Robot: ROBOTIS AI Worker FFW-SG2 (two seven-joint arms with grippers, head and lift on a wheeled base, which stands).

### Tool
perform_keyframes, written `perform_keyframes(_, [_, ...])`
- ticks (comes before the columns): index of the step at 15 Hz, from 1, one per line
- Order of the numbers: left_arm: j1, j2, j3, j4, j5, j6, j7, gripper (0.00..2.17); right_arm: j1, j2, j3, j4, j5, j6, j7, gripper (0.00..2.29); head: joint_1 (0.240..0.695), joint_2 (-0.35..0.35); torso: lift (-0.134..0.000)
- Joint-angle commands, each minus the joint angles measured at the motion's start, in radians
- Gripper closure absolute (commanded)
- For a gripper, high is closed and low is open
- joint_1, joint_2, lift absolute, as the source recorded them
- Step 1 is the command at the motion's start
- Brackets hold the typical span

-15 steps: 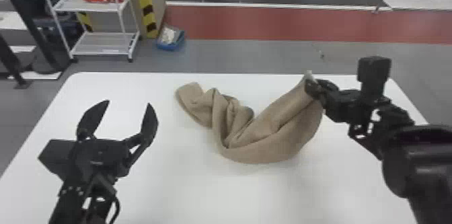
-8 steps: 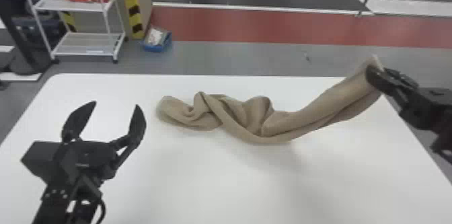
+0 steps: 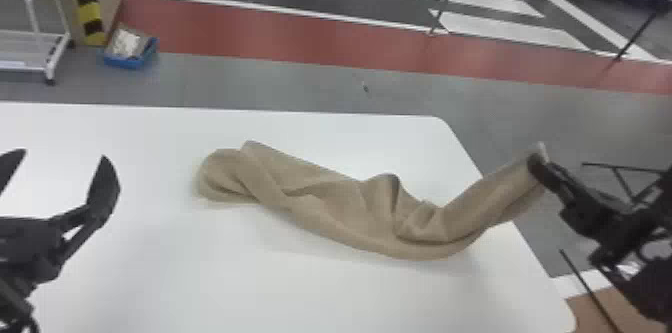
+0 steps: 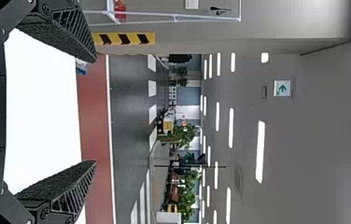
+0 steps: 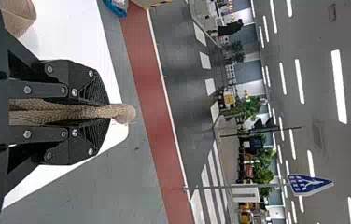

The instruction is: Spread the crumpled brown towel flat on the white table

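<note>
R gripper (image 5: pixel 107 112) clamped tight on one end of brown towel (image 3: pixel 325 202), raised nr R edge of white table (image 3: pixel 150 277), rest bunched on top; L gripper (image 3: pixel 63 155) wide open, empty; pulling R w/o 2nd grip could prob. drag it off.

The head view's left edge cuts off the rack (image 3: pixel 30 49) and surface (image 3: pixel 240 292); the right jaws hide some towel (image 3: pixel 500 189) from me.

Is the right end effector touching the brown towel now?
Touching. The right wrist view shows the towel pinched between both fingers of the right end effector, a fold poking out beyond.
</note>
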Motion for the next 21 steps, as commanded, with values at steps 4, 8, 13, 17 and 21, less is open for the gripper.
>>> perform_keyframes(4, [-0.116, -0.011, -0.070, 0.083, 0.002, 0.035, -0.017, 0.12, -0.054, 0.027, 0.150, 0.090, 0.139, -0.013, -0.002, 0.97, 0.695, -0.350, -0.124])
perform_keyframes(8, [-0.268, -0.063, -0.145, 0.195, 0.022, 0.206, -0.094, 0.12, -0.052, 0.067, 0.206, 0.102, 0.199, -0.017, 0.010, 0.97, 0.695, -0.350, -0.124])
perform_keyframes(13, [-0.473, -0.104, -0.182, 0.428, 0.263, 0.237, -0.237, 0.13, -0.036, 0.093, 0.254, 0.131, 0.265, -0.044, 0.035, 0.97, 0.695, -0.350, -0.124])
perform_keyframes(17, [-0.620, -0.163, -0.202, 0.570, 0.275, 0.369, -0.286, 0.14, -0.036, 0.106, 0.289, 0.140, 0.311, -0.059, 0.035, 0.97, 0.695, -0.350, -0.124])
perform_keyframes(21, [-0.682, -0.186, -0.253, 0.623, 0.265, 0.452, -0.292, 0.14, -0.029, 0.113, 0.305, 0.143, 0.337, -0.072, 0.035, 0.97, 0.695, -0.350, -0.124])
